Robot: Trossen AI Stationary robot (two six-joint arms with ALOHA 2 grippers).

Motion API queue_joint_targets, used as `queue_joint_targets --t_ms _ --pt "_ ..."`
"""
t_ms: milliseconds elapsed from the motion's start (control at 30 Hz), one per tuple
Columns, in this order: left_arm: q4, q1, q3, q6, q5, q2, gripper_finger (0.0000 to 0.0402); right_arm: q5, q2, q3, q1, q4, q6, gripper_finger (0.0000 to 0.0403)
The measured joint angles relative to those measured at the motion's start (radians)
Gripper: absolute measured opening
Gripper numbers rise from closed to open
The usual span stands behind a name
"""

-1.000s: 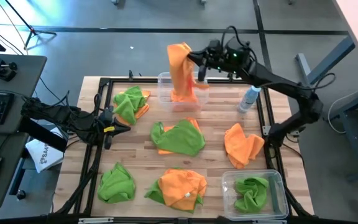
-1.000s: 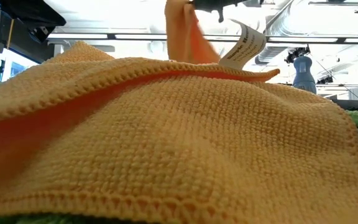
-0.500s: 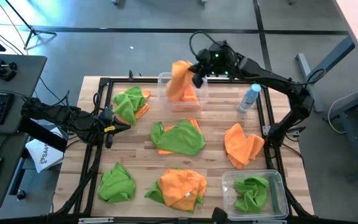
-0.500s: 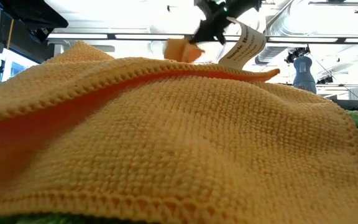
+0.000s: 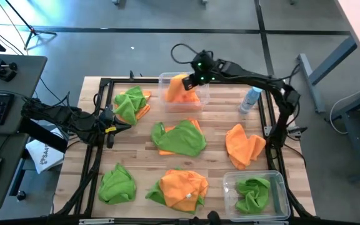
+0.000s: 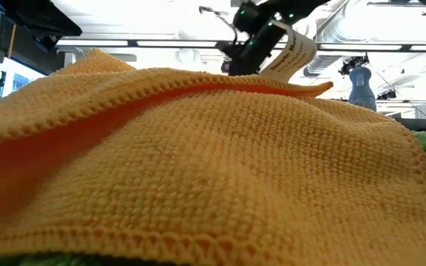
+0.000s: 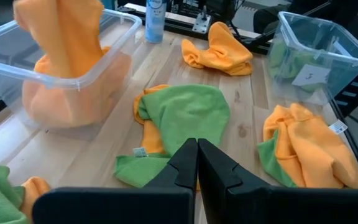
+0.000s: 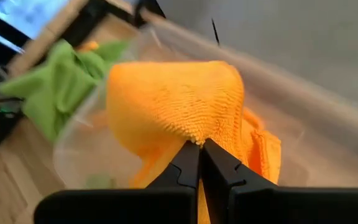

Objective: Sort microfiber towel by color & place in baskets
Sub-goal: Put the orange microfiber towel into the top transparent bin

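Right gripper (image 5: 191,80) clenched on an orange towel (image 5: 181,87), which hangs directly beneath it into the far basket (image 5: 165,80); left gripper (image 5: 122,127) waits clenched, well apart.

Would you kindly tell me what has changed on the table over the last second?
The right pincer, shut on a bright orange microfiber cloth, has carried it down from hanging high above the clear plastic tub at the table's far edge into that tub; it has not let go. The left pincer, shut and empty, the other cloths and the clear bottle stayed put.
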Motion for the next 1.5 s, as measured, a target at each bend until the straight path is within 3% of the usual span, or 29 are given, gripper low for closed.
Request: queue_joint_targets --t_ms 267,600,800,1033,1300,1500 --pt "0.0 0.0 0.0 0.0 0.003 0.0 0.0 0.062 0.178 0.26 0.04 -0.231 0.018 0.0" --pt "0.001 0.0 0.0 -0.001 0.004 0.0 0.0 0.021 0.456 0.576 0.016 -0.44 0.179 0.0" --pt "0.0 0.0 0.0 -0.001 0.005 0.0 0.0 -0.016 0.555 0.6 0.016 -0.459 0.203 0.0" --pt "0.0 0.0 0.0 -0.001 0.009 0.0 0.0 0.009 0.581 0.597 0.018 -0.471 0.217 0.0012" --pt "0.0 0.0 0.0 -0.001 0.011 0.0 0.0 0.014 0.582 0.6 0.018 -0.507 0.193 0.0074" --pt "0.0 0.0 0.0 -0.001 0.012 0.0 0.0 0.013 0.578 0.712 0.018 -0.584 0.151 0.0122"
